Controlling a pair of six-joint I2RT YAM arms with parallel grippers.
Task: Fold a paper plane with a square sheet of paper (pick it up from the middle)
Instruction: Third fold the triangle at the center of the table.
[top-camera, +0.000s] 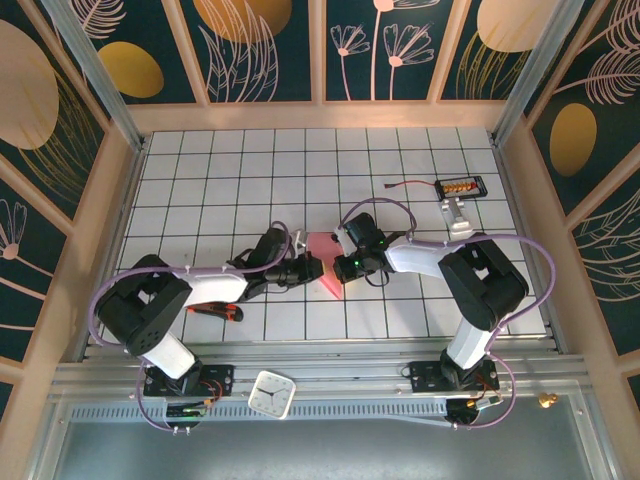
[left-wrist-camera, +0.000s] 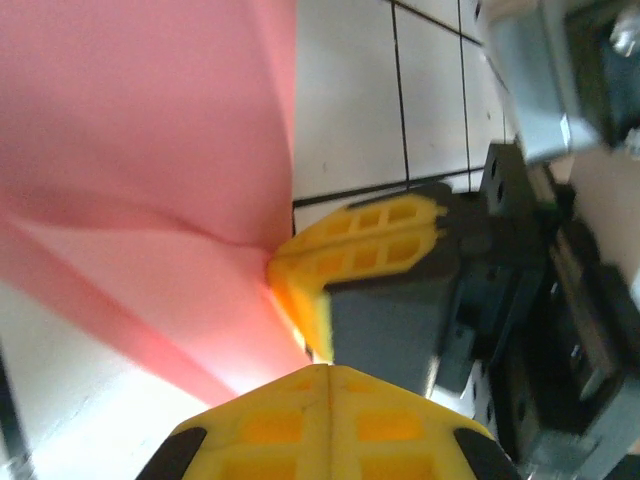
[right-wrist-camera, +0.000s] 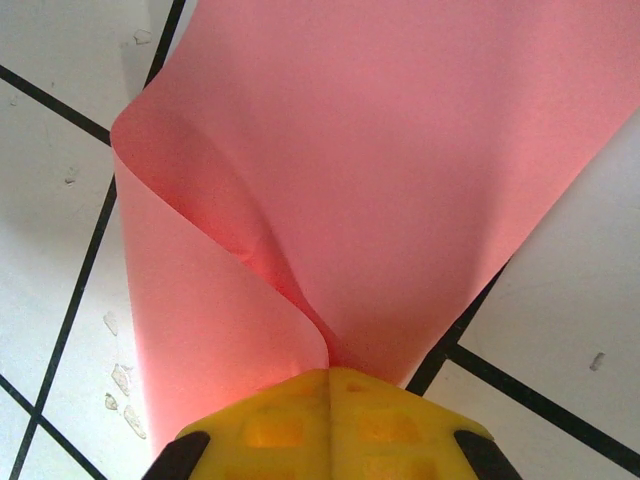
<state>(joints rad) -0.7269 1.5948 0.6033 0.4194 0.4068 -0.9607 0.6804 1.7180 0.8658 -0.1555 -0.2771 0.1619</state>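
- A thin, plain salmon-pink square sheet of paper (top-camera: 330, 285) (left-wrist-camera: 150, 150) (right-wrist-camera: 400, 150) is seen near the middle of the white tiled table (top-camera: 400, 160) with black grid lines, held between the two arms' ends.
- The sheet is not lying flat: in the right wrist view one side is curled over in a loose roll, and a soft crease is seen running toward the pinched spot.
- The right gripper (top-camera: 342, 266) (right-wrist-camera: 330, 375) is closed tight, its yellow ribbed fingers pressed together on the edge of the sheet.
- In the left wrist view the right gripper (left-wrist-camera: 300, 285) is seen from the side, clamped on the sheet's edge where the folds meet.
- The left gripper (top-camera: 312, 268) (left-wrist-camera: 328, 372) is likewise fully closed, no gap being left between its yellow fingers; the same edge of the sheet is led into its tips, just beside the right gripper.
- The two grippers are placed tip to tip, nearly touching.
- A red-handled black tool (top-camera: 215, 310) is lying on the table beside the left arm, partly covered by it.
- A small white square clock (top-camera: 272, 393) is resting on the metal rail between the arm bases.
- A small black device (top-camera: 462, 186) with a red wire is placed at the far right of the table, well apart from the sheet.
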